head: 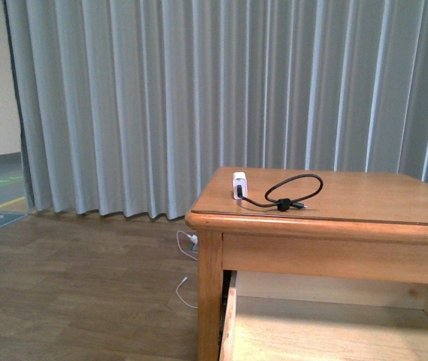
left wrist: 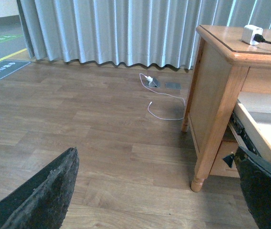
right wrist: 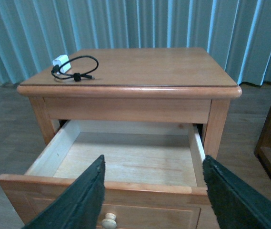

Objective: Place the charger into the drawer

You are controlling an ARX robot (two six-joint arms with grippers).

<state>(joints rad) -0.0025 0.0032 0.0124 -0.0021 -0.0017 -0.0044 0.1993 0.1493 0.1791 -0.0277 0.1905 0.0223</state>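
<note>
Front view: I see the charger [head: 240,186], a small white block with a black cable tied in a loop, by the left edge of the cabinet [head: 364,197] top, above the pulled-out drawer [head: 231,320]. Left wrist view: my left gripper [left wrist: 159,200] has its jaws spread wide, beside the cabinet. Right wrist view: my right gripper [right wrist: 154,202] gapes wide too; I think the charger is light and its cable floppy, so I'd pinch the hard block.

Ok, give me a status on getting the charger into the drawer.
Done: the drawer is pulled open, its light wood inside bare. In hand: nothing; the left fingers and right fingers are spread open and empty. Left: the charger lies on the cabinet top near a corner, so it must be grasped, lifted and set in the drawer.
</note>
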